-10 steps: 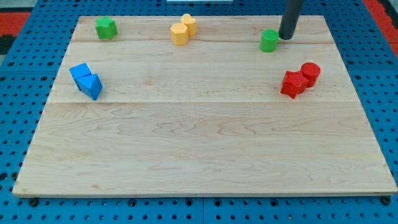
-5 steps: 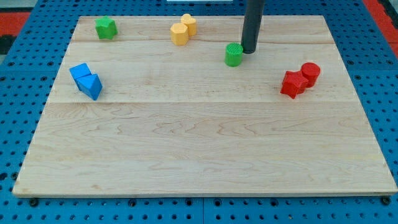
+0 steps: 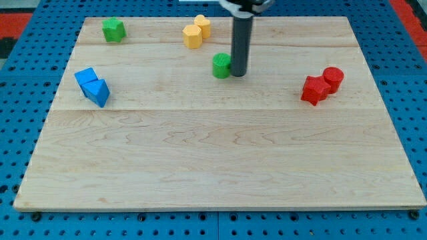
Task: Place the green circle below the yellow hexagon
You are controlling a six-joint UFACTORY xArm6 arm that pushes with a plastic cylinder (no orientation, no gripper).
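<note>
The green circle [image 3: 221, 65] is a small green cylinder on the wooden board, right of the board's centre line near the view's top. My tip [image 3: 238, 74] touches its right side. The yellow hexagon [image 3: 192, 37] sits up and to the left of the green circle, with a second yellow block [image 3: 203, 25] touching it at its upper right. The green circle lies below and to the right of the yellow pair.
Another green block [image 3: 113, 29] sits at the top left. Two blue blocks [image 3: 92, 86] are at the left. Two red blocks [image 3: 321, 85] are at the right. The wooden board [image 3: 220, 167] lies on a blue pegboard.
My tip has slid left and slightly down across the board, pushing the green circle from the upper right toward the yellow blocks. The other blocks have not moved.
</note>
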